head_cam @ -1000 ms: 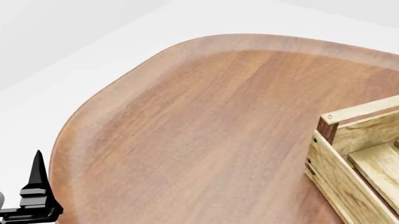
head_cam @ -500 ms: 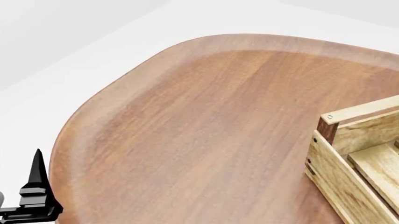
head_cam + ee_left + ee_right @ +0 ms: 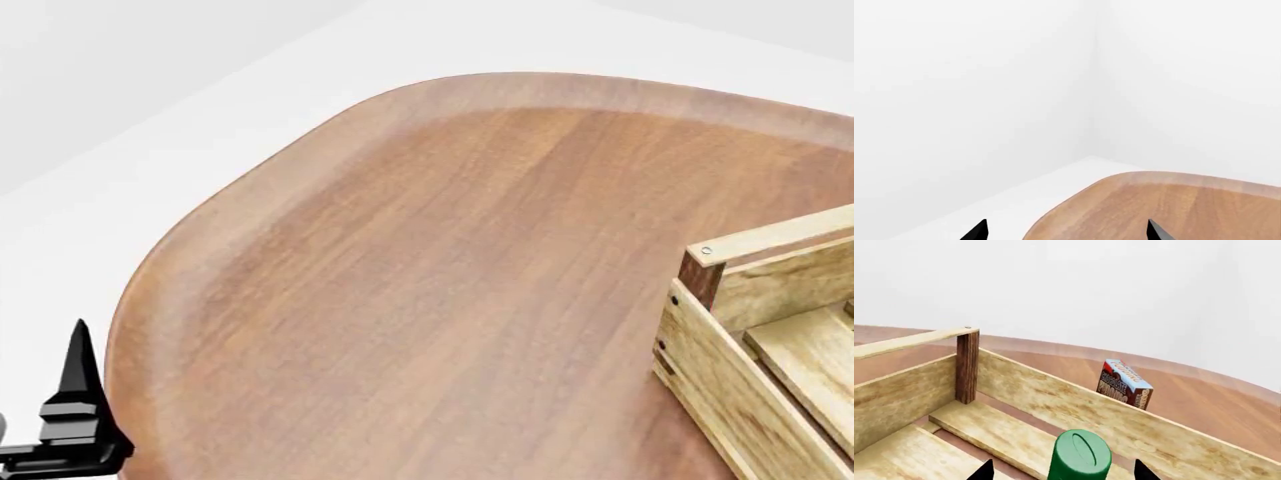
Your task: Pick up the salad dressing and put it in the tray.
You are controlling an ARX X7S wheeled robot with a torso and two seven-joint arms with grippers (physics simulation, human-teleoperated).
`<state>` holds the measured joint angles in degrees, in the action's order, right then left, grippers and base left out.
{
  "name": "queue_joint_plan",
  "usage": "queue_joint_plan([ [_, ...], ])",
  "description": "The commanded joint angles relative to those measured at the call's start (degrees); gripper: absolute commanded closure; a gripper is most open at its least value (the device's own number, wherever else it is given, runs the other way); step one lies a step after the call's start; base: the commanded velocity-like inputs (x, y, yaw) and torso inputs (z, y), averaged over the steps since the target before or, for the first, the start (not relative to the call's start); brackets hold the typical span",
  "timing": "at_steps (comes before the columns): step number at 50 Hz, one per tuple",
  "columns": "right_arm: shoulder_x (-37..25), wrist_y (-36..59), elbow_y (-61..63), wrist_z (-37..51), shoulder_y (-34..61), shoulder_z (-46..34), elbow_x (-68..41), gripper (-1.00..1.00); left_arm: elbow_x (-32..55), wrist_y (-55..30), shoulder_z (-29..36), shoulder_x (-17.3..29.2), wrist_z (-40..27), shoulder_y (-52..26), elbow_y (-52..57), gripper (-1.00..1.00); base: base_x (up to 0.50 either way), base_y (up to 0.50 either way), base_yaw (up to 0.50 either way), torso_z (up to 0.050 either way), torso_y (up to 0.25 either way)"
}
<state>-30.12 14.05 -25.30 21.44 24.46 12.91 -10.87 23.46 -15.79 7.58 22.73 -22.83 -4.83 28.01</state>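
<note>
Right wrist view: the salad dressing point(image 3: 1079, 455) appears as a green container with a round top bearing a darker oval line. It stands upright between the two dark fingertips of the right gripper point(image 3: 1063, 471), above the slatted floor of the tray point(image 3: 1074, 407). The fingertips point(image 3: 984, 471) stand wide on either side of the container with a visible gap to each; contact with the container is not established, and whether it rests on the slats or is held lower down cannot be told, since its base is out of frame. The fingers read as spread apart.

The tray is a light-wood crate with a dark-brown corner post and a top rail running from it. The chocolate pudding box point(image 3: 1123, 383) stands on the table point(image 3: 1201, 407) outside the tray, beyond its far wall, tilted.

Head view: only one corner of the tray point(image 3: 747, 340) shows, at the right edge of the table point(image 3: 441, 280); the salad dressing is not seen in this view. The left gripper point(image 3: 74, 420) sits off the table's near-left edge, with a single black finger pointing upward.

Left wrist view: the left gripper point(image 3: 1066, 231) shows two dark fingertips point(image 3: 976, 232) set well apart, with nothing between them, over the rounded edge of the table point(image 3: 1167, 205). Its fingers are spread.
</note>
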Motion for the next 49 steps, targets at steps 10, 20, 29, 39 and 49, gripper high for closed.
queue_joint_plan([
  [10, -1.78, 11.8, 35.24, 4.57, -8.27, 2.93, -1.39, -1.0, 0.43, 0.26, -1.03, 0.35, -0.94, -0.23, 0.81, -1.0, 0.0, 0.0, 0.0, 0.0, 0.0],
  [20, -2.7, 14.24, 48.99, 5.14, -11.09, 3.15, -1.63, -1.0, 1.33, 1.3, -2.49, -0.03, -1.52, -0.44, 0.6, -1.0, 0.0, 0.0, 0.0, 0.0, 0.0],
  [29, -1.91, 13.72, 61.12, 5.93, -16.87, 4.6, -1.56, -1.0, 4.42, 4.96, -5.87, -1.07, -1.26, 0.22, 1.18, -1.0, 0.0, 0.0, 0.0, 0.0, 0.0],
  [39, -0.26, 5.83, 67.91, 8.25, -23.59, 1.7, 4.97, -1.0, 5.08, 10.76, -8.67, -2.58, -1.06, 1.47, 2.43, -1.0, 0.0, 0.0, 0.0, 0.0, 0.0],
  [49, 3.22, -6.72, 72.24, 8.57, -29.59, 4.39, 4.05, -1.0, 6.81, 15.57, -12.09, -4.56, -2.06, 2.27, 3.83, -1.0, 0.0, 0.0, 0.0, 0.0, 0.0],
])
